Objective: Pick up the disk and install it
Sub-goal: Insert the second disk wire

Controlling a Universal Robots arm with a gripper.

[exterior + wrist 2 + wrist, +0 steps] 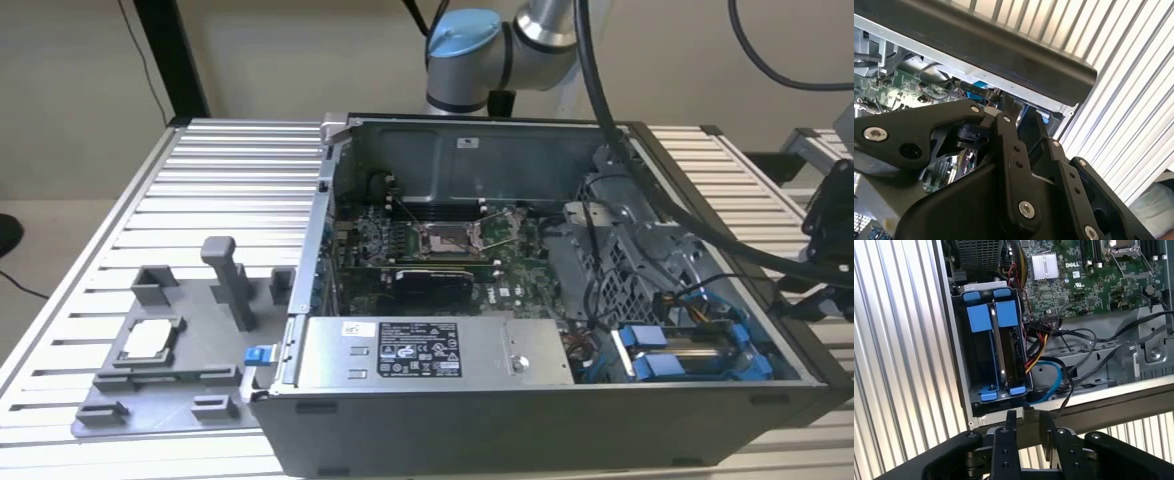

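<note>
The disk (1005, 315) stands on edge in its blue carrier inside the drive cage (965, 365), at a front corner of the open computer case (534, 440). In the exterior view the disk (687, 350) lies toward the exterior view's right, close to the case's near wall. A second blue carrier (979, 319) sits just beside it in the same cage. From this angle it is hard to tell whether that one holds a drive as well. Red, yellow and black wires and a blue cable (1054, 374) run out beside the cage toward the green motherboard (1089, 275).

The gripper (1027, 422) hovers outside the case, just over the case's edge nearest the drive cage. Its two black fingers (1011, 422) are parted by a narrow gap and nothing is between them, so the claw looks released and empty. It is not touching the disk.

The case lies on its side on a slatted metal table (227, 190). A large silver box (414, 350) with a black-and-white label fills the case's near edge. A grey fixture (174, 370) rests near the table's front corner at the exterior view's left. It carries a small square chip (147, 340) in a tray.
</note>
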